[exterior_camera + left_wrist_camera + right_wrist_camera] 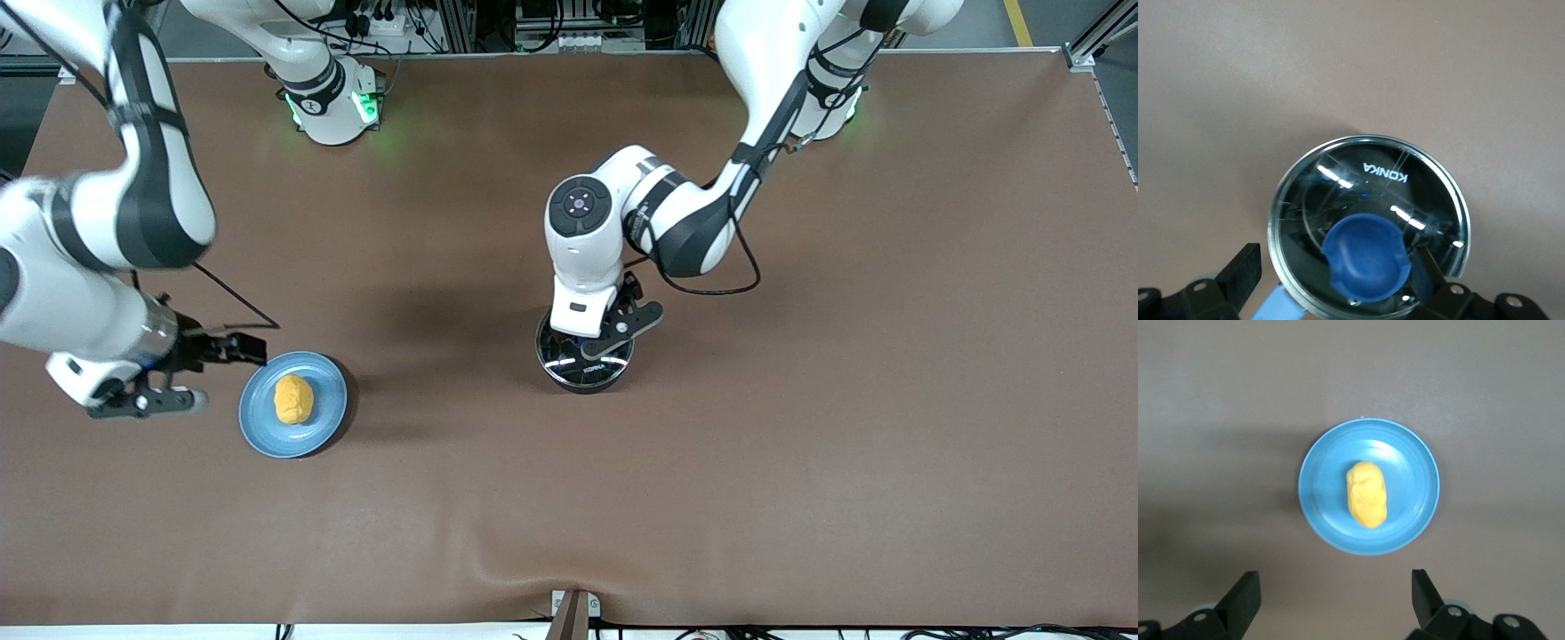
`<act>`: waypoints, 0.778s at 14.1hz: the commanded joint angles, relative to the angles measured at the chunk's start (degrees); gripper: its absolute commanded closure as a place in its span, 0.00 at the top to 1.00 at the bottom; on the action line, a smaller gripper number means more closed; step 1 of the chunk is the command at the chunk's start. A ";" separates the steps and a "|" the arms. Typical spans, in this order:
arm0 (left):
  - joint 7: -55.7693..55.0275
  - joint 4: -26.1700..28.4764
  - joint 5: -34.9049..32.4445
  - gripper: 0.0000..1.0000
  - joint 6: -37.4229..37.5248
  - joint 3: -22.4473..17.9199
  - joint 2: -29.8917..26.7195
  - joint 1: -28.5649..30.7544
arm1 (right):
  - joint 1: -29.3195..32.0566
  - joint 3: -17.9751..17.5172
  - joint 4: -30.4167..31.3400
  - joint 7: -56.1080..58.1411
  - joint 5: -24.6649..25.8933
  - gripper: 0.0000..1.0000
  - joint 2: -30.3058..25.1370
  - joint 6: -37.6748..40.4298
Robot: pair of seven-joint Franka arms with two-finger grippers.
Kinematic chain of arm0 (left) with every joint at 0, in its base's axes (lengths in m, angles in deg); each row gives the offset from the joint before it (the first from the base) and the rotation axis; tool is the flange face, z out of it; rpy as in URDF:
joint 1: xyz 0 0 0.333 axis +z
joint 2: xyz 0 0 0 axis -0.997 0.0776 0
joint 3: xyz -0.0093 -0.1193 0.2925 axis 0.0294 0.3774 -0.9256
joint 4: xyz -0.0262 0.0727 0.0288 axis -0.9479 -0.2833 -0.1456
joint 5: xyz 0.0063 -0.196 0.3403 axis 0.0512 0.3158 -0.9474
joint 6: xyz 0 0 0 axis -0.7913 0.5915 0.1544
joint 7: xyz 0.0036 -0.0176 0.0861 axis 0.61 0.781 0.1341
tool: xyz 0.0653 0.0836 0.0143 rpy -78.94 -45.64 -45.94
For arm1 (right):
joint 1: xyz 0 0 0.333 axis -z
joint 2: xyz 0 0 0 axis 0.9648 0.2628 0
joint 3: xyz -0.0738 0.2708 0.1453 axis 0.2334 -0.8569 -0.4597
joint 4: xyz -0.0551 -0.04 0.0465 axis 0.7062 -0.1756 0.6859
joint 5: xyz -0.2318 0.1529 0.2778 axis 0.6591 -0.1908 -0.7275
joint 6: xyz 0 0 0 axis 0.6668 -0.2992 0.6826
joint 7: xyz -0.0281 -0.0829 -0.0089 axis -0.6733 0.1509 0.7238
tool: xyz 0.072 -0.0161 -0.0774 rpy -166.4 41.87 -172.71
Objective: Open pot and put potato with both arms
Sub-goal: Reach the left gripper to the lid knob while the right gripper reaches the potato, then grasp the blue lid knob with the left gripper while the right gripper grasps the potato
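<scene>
Glass lid [1365, 220] sits on the pot [584, 356], right under the spread left gripper [1338, 283]. Yellow potato [1367, 494] waits on the plate [1418, 513] beside the spread right gripper [1336, 595]. Nothing is done yet.

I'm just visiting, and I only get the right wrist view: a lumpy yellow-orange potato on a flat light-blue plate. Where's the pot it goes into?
Observer: The small round black saucepan with a steel rim stands mid-table, toward the left arm's end from the flat light-blue plate.
Operator: Is it open?
Observer: No, the round clear glass lid sits on it.
Operator: My right gripper hangs open beside the plate. What's the other arm doing?
Observer: The left gripper is over the lid, fingers open either side of its blue knob.
</scene>
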 commanded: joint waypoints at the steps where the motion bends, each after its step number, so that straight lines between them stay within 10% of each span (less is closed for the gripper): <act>1: -3.82 -2.15 -0.70 1.00 -1.03 -0.81 1.55 -0.09 | 0.95 -0.21 3.74 0.73 -0.08 1.00 2.15 -7.16; 11: -10.96 -2.06 -0.61 1.00 -5.61 -0.37 4.89 -0.26 | 3.15 -0.38 11.85 5.47 -3.05 1.00 9.10 -23.53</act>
